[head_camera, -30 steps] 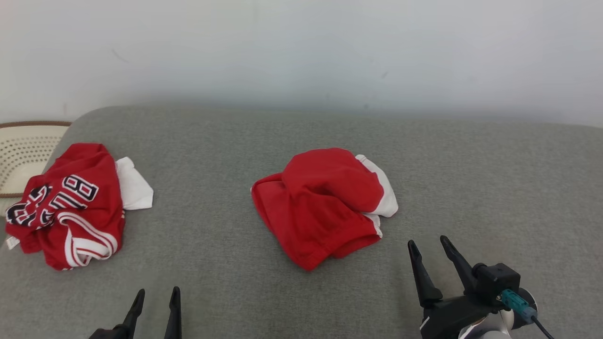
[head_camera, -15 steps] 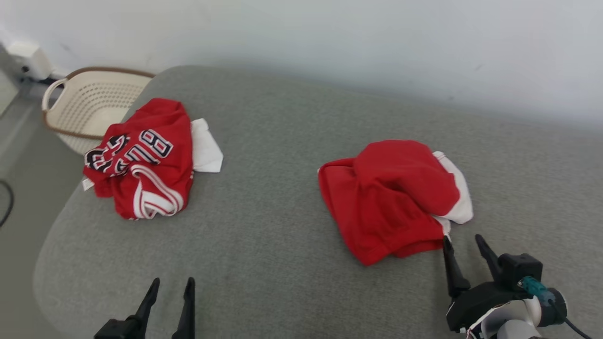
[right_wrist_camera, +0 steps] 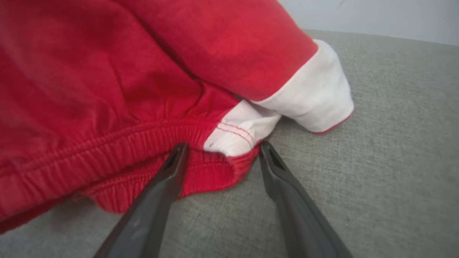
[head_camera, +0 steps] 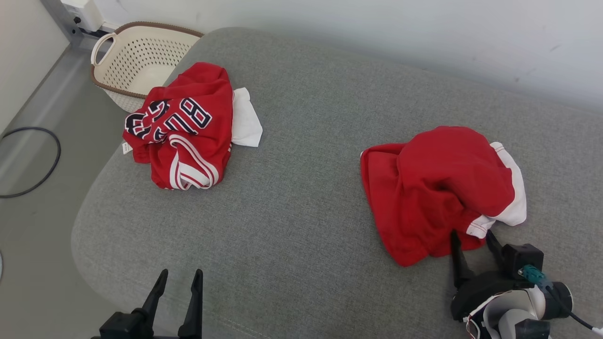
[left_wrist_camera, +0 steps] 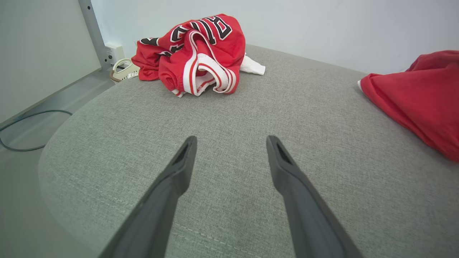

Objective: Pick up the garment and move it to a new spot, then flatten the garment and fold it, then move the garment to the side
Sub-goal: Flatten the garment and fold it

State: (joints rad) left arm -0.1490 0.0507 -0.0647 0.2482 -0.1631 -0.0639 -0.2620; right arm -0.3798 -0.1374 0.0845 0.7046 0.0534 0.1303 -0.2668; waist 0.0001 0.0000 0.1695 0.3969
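Right claw stood spread about the elastic hem of the red garment — soft, light, limp cloth, probably best pinched at that thicker hem.

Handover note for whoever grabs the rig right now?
Right gripper: open, fingers straddling the elastic hem of the plain red garment, not closed on it.
Left gripper: open, holding nothing, over bare grey cushion.
Lettered red jersey: crumpled at the cushion's far left, beside the basket.
Done: nothing yet; both garments lie bunched.
Left: grasp, move, flatten, fold, set aside.
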